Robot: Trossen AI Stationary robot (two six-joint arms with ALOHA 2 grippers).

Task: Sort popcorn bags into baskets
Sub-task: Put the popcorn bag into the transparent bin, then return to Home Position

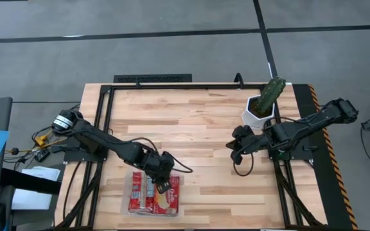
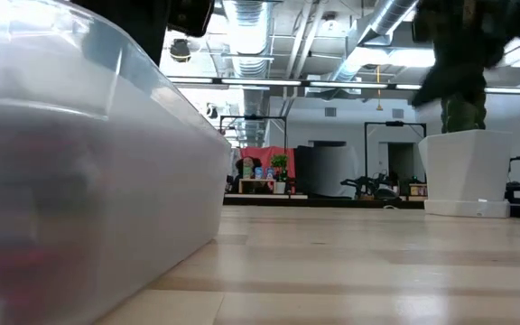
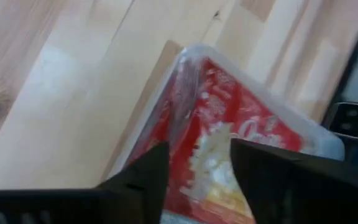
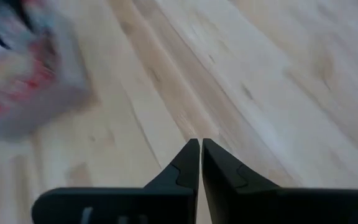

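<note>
In the high view the left arm runs from its base at the left edge of the table (image 1: 191, 122) diagonally down toward the lower middle of the frame, elbow low, wrist bent over the far edge of the clear plastic tray (image 1: 132, 206). The left hand (image 1: 162, 186) hangs just above the tray's upper right part, its two dark fingers (image 3: 143, 177) spread apart with nothing pinched between them; in the left wrist view a red packet with a cream popcorn picture shows through the gap.

The popcorn bags (image 1: 148, 192) lie flat inside the tray in the lower middle of the high view, packed side by side, glossy red with paler panels (how many there are cannot be counted from here). White lettering curves across one bag (image 3: 253, 127) in the left wrist view, but it is too blurred to read. In the low view the tray's cloudy wall (image 2: 79, 181) fills the left half of the frame, with a faint red shade behind it.

Further right in the high view, bare wood lies between tray and right arm. The right arm reaches in from the right edge, stretched nearly level, and the right hand (image 1: 235, 153) sits right of centre, well apart from the tray, fingers pressed together on nothing, as the right wrist view shows (image 4: 200, 163). Just beside its forearm, toward the upper right, stands a white pot (image 1: 257, 114) holding a green cactus-like plant (image 1: 273, 92).
</note>
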